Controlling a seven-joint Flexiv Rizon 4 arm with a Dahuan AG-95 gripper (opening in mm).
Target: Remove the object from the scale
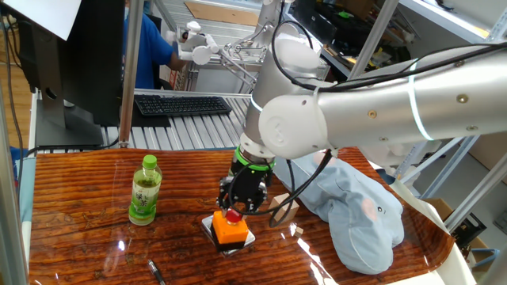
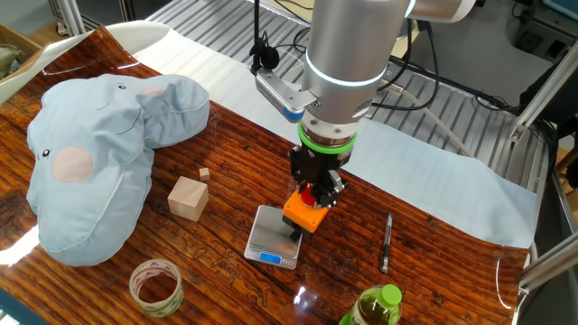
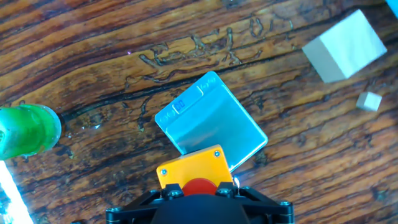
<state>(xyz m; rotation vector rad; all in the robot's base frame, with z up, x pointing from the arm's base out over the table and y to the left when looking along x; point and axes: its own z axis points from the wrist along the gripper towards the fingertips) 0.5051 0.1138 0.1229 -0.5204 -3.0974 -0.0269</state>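
Observation:
The object, an orange box (image 1: 230, 231) with a red button, is between the fingers of my gripper (image 1: 235, 212), which is shut on it. In the other fixed view the gripper (image 2: 313, 194) holds the box (image 2: 302, 217) over the far right edge of the scale (image 2: 269, 236); I cannot tell if it still touches. The scale is flat and silver-grey, with a blue display at its near edge. In the hand view the gripper (image 3: 198, 186) is at the bottom edge, and the box (image 3: 189, 167) covers one corner of the scale (image 3: 208, 121).
A green tea bottle (image 1: 144, 190) stands left of the scale. A blue plush toy (image 2: 90, 162), a tan wooden cube (image 2: 188, 199), a tiny cube (image 2: 205, 172) and a tape roll (image 2: 155, 284) lie on the other side. A pen (image 2: 386, 242) lies near the bottle (image 2: 375, 307).

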